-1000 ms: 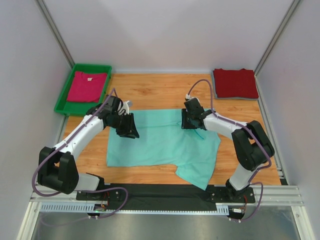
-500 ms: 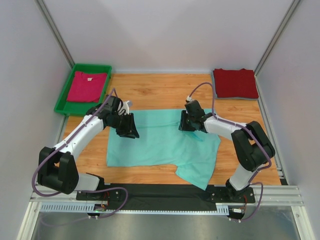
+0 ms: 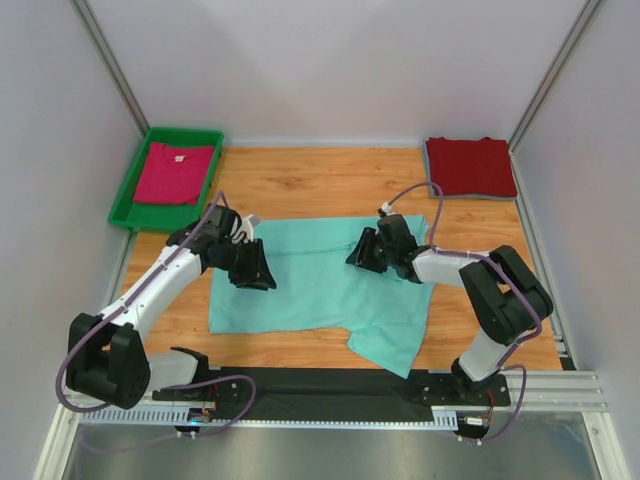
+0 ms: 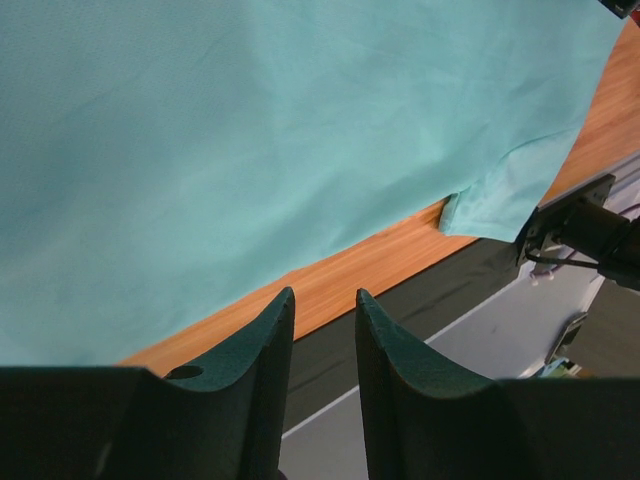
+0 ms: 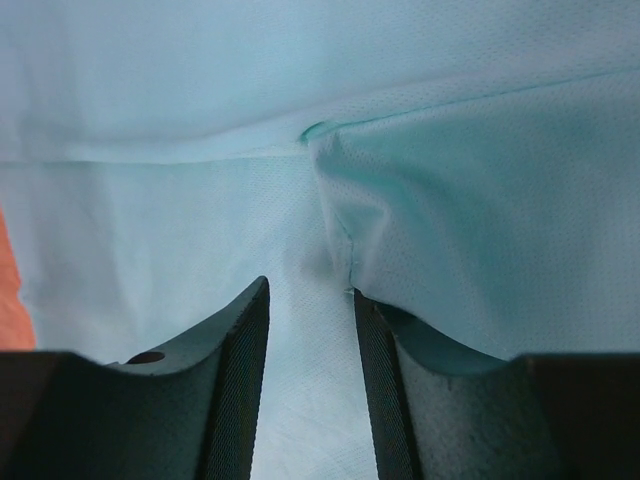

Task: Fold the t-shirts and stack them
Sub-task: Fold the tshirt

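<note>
I see the mint-teal shirt (image 3: 320,290) spread flat across the middle of the wooden table (image 3: 310,185), its long side running left to right. One sleeve (image 3: 395,345) sticks out at the lower right, with its tip reaching the black mat (image 3: 330,385) along the bottom edge.

My left hand (image 3: 258,272) is raised over the shirt's upper left corner. In the left wrist view its fingers (image 4: 262,350) stand apart, and only wood and mat show in the gap, so it is released and grips nothing.

My right hand (image 3: 362,255) is down on the upper right part of the same shirt. From the right wrist view its fingers (image 5: 245,350) are also parted. A raised fold of cloth with a seam runs down to the tip of the right-side finger, and flat cloth fills the gap. I read this hand as released too, touching the fabric rather than clamping it.

The dark red shirt (image 3: 470,165) lies folded in the upper right corner of the table. The magenta-pink shirt (image 3: 175,172) lies in the green tray (image 3: 125,195) at the upper left.
</note>
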Motion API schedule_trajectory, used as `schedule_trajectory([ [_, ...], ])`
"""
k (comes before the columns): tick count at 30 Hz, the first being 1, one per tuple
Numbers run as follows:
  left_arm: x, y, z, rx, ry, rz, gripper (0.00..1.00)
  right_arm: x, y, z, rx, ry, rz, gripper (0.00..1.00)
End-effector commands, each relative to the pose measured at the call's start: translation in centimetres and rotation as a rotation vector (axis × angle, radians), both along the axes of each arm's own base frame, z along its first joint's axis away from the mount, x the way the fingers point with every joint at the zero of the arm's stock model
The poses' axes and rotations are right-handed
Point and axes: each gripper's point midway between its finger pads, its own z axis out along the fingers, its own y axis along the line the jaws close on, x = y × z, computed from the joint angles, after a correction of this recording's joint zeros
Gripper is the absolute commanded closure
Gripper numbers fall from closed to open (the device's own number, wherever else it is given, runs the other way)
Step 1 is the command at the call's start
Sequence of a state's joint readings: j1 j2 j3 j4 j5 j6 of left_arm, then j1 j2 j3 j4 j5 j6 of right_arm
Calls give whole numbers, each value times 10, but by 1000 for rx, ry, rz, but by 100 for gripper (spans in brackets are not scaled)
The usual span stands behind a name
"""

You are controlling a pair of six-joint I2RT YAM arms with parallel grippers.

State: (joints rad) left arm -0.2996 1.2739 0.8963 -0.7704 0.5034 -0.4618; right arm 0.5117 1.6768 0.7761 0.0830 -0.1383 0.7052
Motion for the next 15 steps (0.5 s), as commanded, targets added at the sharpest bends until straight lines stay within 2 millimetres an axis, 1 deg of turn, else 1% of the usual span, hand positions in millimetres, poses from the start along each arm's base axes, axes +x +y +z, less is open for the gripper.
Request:
schedule_trajectory([
  [1,-9,0,11,-25,-5,21,62,4,32,22,193,-50,65,59],
  [2,-10,0,13,-31,-12,21,62,0,37,28,226,-42,84,59],
  [4,-10,0,14,-29,-24,17,61,-11,45,49,311,-37,131,59],
  [5,-10,-1,14,-10,-45,2,61,-26,49,54,340,27,173,60],
  [6,-8,-3,15,-4,-58,-2,61,-31,50,70,352,26,188,60],
  [7,-7,-5,14,-4,-69,-11,61,-43,46,68,340,75,194,60],
  [8,-1,-13,15,-21,-93,-16,61,-52,44,74,347,99,216,61],
  [9,1,-17,15,-28,-106,-16,61,-56,39,88,335,71,225,61],
  [10,6,-22,15,-33,-123,-16,61,-64,27,81,280,117,194,61],
  [11,17,-33,15,-32,-169,-13,61,-64,19,85,261,109,179,61],
  [12,22,-40,16,-27,-199,-18,61,-65,11,88,239,96,169,61],
  [13,30,-47,19,-17,-238,-21,61,-63,-8,94,206,80,110,60],
  [14,49,-49,11,54,-293,13,61,-60,-20,96,184,71,73,60],
  [15,48,-65,10,80,-334,-33,61,-59,-32,96,159,71,35,60],
])
